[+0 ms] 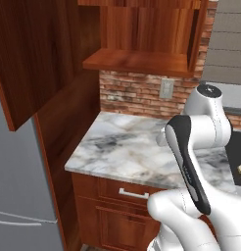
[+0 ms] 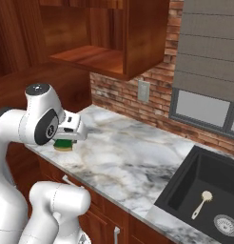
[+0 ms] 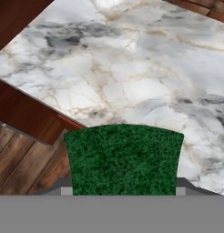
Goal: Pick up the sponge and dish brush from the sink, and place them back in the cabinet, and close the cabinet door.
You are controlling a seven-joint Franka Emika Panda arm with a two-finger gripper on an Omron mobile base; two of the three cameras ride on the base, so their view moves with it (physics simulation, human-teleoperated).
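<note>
A: On the left, why does the cabinet door [image 1: 29, 59] stand swung out?

B: I think so that the cabinet [image 1: 142, 61] shelf can receive the things; it must be shut only at the end.

A: And the gripper [image 2: 65, 143]?

B: It hangs above the marble counter [image 2: 133, 157], near its front edge. The fingers stand partly apart and pinch the sponge [image 3: 123, 160] between them, green face toward the hand camera, yellow below. It is lifted clear of the counter, probably for carrying up to the shelf.

A: Further right?

B: The dish brush [image 2: 200, 202] lies in the sink [image 2: 185, 183], beside the drain [image 2: 227, 224]. It waits for its turn, I suppose.
</note>
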